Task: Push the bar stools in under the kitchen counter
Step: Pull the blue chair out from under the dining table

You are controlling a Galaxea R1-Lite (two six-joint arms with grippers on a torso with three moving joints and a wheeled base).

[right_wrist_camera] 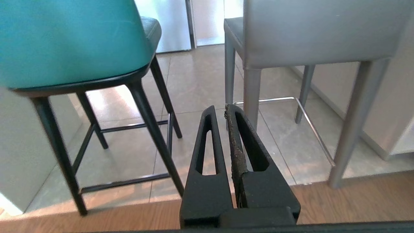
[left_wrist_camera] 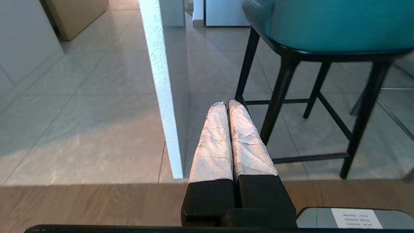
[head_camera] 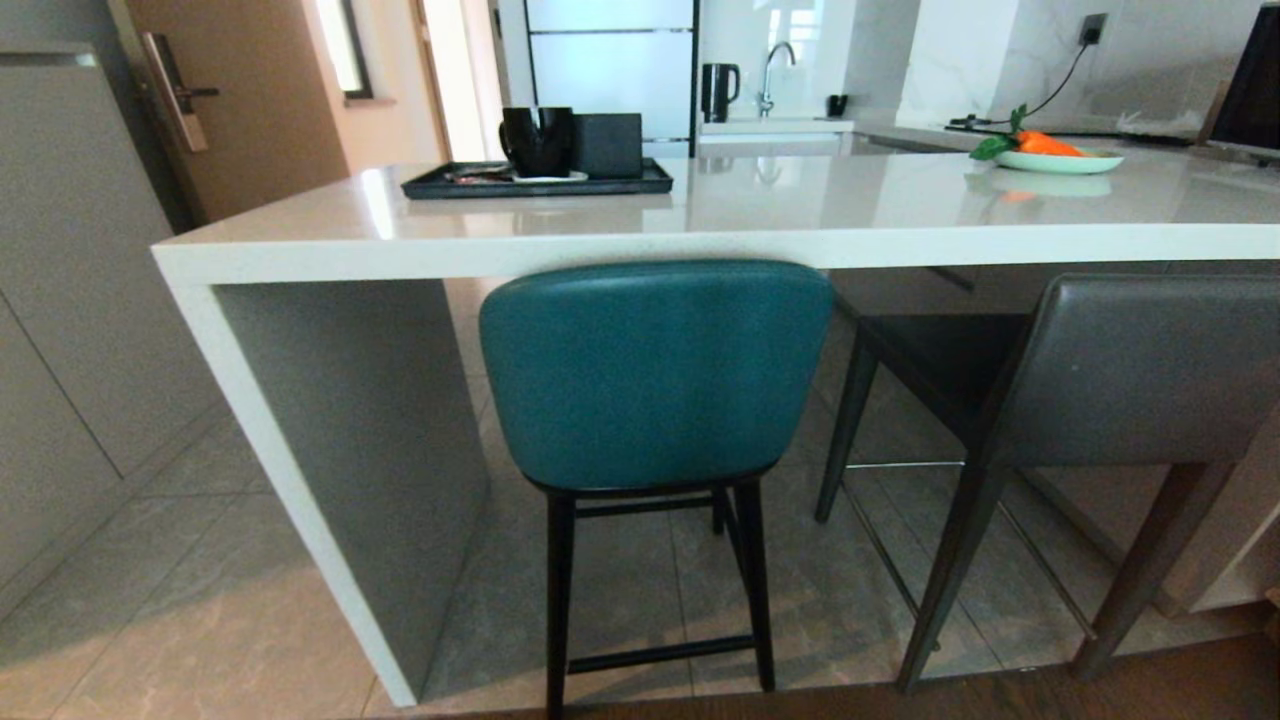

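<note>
- Looking across a kitchen with grey floor tiles [head_camera: 230,560] that meet a strip of wood flooring [left_wrist_camera: 90,204] at the near edge; a brown door [head_camera: 240,90] sits far left, and a sink tap [head_camera: 770,70] and kettle [head_camera: 720,90] stand at the back.
- kitchen counter [head_camera: 760,215]: glossy white slab, its white side leg [head_camera: 340,450] on the left. On top there's a black tray [head_camera: 535,182] with a black mug [head_camera: 537,140], and further right a plate [head_camera: 1060,160] with a carrot.
- teal stool [head_camera: 655,375]: back just below the counter's front edge, right beside the side leg.
- grey stool [head_camera: 1120,370]: to the right, turned at an angle, seat partly under the slab.
- left gripper [left_wrist_camera: 227,104]: taped fingers pressed together, holding nothing, held out in front, still short of the teal stool.
- right gripper [right_wrist_camera: 220,111]: black fingers nearly touching, empty, still short of the stools, pointing toward the gap between them.
</note>
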